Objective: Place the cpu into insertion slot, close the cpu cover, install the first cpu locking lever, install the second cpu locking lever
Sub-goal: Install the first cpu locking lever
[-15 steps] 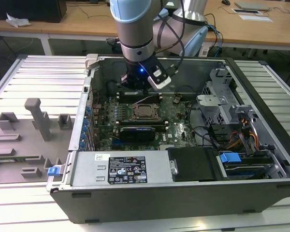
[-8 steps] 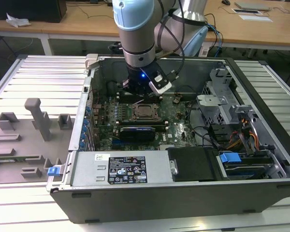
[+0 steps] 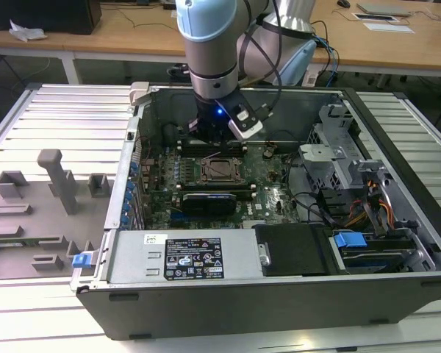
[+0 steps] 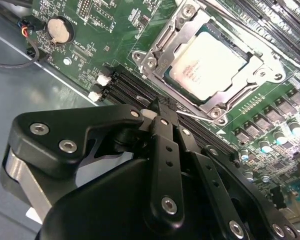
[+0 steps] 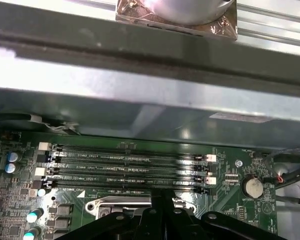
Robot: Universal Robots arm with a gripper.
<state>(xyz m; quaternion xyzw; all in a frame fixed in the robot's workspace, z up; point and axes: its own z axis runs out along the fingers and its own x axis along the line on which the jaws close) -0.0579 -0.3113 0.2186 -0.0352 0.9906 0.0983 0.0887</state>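
1. Black two-fingered gripper (image 4: 156, 106) (image 5: 160, 200): I saw it hanging inside the open dark-grey metal computer case (image 3: 279, 309). Its fingers (image 4: 166, 150) were clenched tip against tip on themselves.
2. Fingertip position: the tips stood over the edge of the socket that faces the long black memory slots (image 4: 127, 87) (image 5: 130, 170). I could not tell whether they touched anything there.
3. Small flat square cpu (image 4: 210, 62): it lay seated level in the socket, with its silvery-grey metal top showing through the frame above it.
4. Square insertion slot (image 3: 222, 170): it sat near the middle of the green circuit board (image 4: 90, 20). In the exterior view it lay between the memory slots, on the board's edge under the arm, and the long black expansion card (image 3: 209, 200).
5. Thin square grey metal cpu cover (image 4: 164, 46): it lay shut flat on the socket, its cut-out framing the chip.
6. Thin bright wire rod (image 4: 195, 115): it ran along the socket edge nearest the fingertips. I could not tell whether it was latched.
7. Round silver coin cell (image 4: 60, 30) (image 5: 251, 186): it sat on the board just past the ends of the memory slots.
8. Ribbed grey metal table (image 3: 59, 110): it carried the case. Grey fixture blocks (image 3: 55, 176) stood right beside the case, toward the table's edge at the exterior view's left.
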